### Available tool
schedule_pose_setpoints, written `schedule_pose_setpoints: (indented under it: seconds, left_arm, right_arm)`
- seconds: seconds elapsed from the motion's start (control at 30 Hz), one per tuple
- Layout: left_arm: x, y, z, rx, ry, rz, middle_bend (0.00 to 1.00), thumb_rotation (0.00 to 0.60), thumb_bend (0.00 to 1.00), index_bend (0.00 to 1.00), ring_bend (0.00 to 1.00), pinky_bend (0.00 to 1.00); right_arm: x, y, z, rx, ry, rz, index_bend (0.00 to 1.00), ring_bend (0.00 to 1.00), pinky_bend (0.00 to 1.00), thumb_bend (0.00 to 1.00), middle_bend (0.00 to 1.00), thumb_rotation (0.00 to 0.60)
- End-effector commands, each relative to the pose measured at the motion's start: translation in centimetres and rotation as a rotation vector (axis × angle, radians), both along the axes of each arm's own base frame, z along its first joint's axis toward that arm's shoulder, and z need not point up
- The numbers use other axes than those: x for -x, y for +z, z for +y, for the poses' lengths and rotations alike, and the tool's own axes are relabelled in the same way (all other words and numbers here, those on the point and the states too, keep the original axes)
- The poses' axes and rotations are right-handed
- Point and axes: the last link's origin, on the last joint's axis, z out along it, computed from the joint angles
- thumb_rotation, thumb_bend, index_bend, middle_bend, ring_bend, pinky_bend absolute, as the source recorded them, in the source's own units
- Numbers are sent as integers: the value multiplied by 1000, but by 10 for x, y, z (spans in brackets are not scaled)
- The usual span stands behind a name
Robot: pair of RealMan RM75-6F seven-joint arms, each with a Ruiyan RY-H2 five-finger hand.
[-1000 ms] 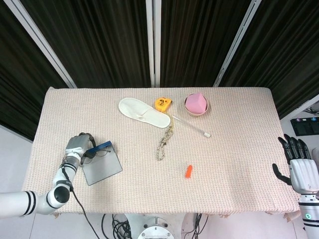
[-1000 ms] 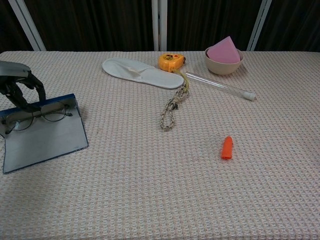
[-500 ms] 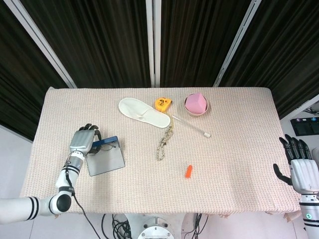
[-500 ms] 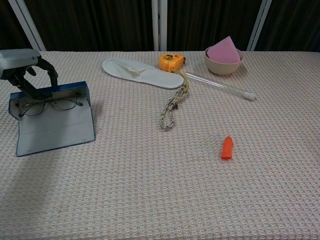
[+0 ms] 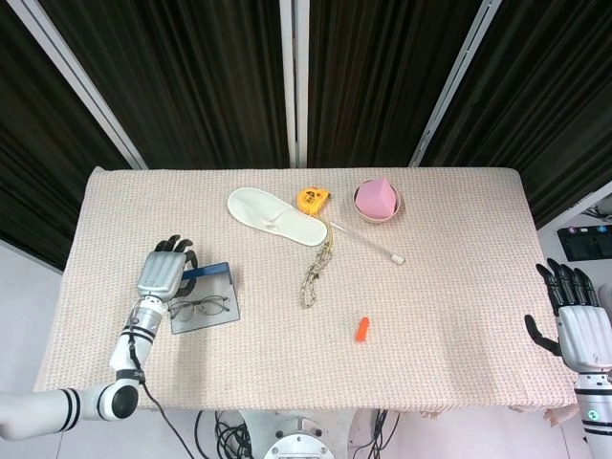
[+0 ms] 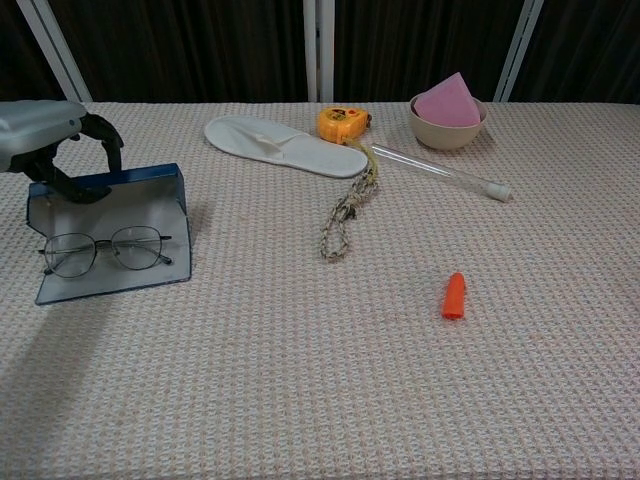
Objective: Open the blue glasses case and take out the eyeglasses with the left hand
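The blue glasses case (image 6: 112, 232) lies open near the table's left edge, eyeglasses (image 6: 105, 251) resting inside. The left hand (image 6: 55, 140) hooks curled fingers over its raised rear wall. The right hand (image 5: 577, 320) hangs off-table, fingers spread, holding nothing

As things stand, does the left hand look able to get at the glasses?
Probably yes. The case lies open with the glasses exposed on its flap, nothing over them. The left hand sits at the case's far edge, just behind them.
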Motion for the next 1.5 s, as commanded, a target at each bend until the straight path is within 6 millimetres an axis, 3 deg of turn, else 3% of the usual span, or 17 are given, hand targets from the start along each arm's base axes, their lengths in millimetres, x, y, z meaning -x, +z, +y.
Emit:
schedule_pose_setpoints:
  seconds: [0.03, 0.47, 0.63, 0.73, 0.9, 1.03, 1.17, 1.33, 1.5]
  left_arm:
    - [2, -1, 0, -4, -9, 13, 172, 600, 379, 501, 71, 157]
    - [13, -6, 15, -36, -26, 39, 173, 600, 356, 469, 68, 135]
    - [10, -4, 21, -17, -11, 38, 53, 600, 209, 72, 5, 63]
    - [8, -1, 22, -25, -16, 30, 3, 600, 144, 0, 0, 47]
    - [1, 7, 16, -19, 5, -54, 0, 600, 133, 19, 0, 53]
    - [-7, 19, -1, 11, 28, -89, 23, 600, 199, 153, 1, 80]
    - [-11, 23, -22, 63, 75, -103, 107, 600, 242, 255, 55, 201]
    - [-8, 11, -41, 122, 94, -58, 180, 600, 275, 296, 103, 249]
    - [1, -3, -46, 113, 80, 7, 193, 600, 284, 329, 115, 262]
  right_arm:
    - [0, 0, 0, -1, 1, 1, 0, 0, 0, 327, 0, 600]
    - [-1, 0, 0, -1, 4, 2, 0, 0, 0, 327, 0, 600]
    - [-2, 1, 0, -2, 2, -2, 0, 0, 0, 327, 0, 600]
    - [-2, 0, 0, -3, 3, -1, 0, 0, 0, 327, 0, 600]
    - [-2, 1, 0, 0, 5, -3, 0, 0, 0, 327, 0, 600]
    - [-1, 1, 0, 1, 1, -4, 0, 0, 0, 327, 0, 600]
    - [-1, 0, -1, -5, 3, -1, 0, 0, 0, 327, 0, 600]
    - [-2, 0, 0, -3, 10, -1, 0, 0, 0, 327, 0, 600]
    - [-2, 1, 1, -1, 9, -2, 0, 0, 0, 327, 0, 600]
